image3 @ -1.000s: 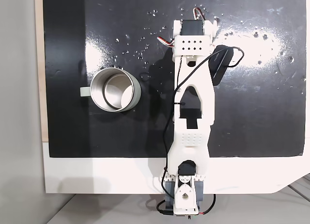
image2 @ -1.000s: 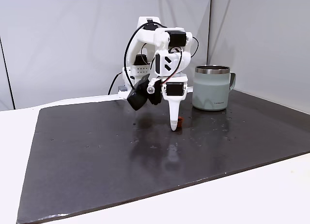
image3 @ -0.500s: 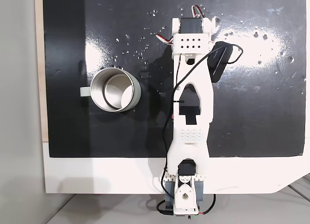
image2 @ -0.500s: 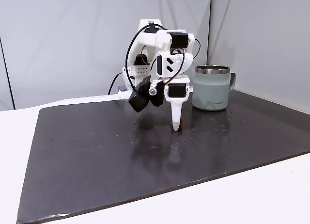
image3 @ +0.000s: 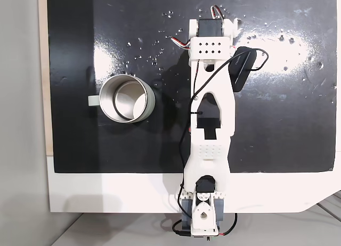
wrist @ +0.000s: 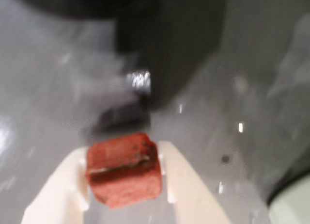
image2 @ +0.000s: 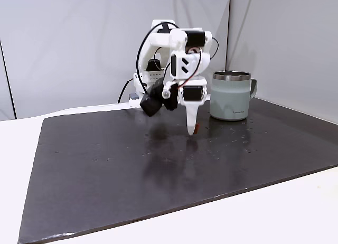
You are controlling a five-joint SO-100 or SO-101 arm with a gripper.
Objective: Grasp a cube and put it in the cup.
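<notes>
We have the cube (wrist: 123,168) pinched in our gripper (wrist: 125,185) just off the mat, beside the cup (image2: 231,95), with the drop into it left.

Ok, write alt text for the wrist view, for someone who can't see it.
Blurry close-up from the arm's wrist: a rust-red cube is clamped between the two cream fingers of the end effector, above a glossy dark mat. A pale green edge, probably the cup, shows at the lower right corner.
</notes>
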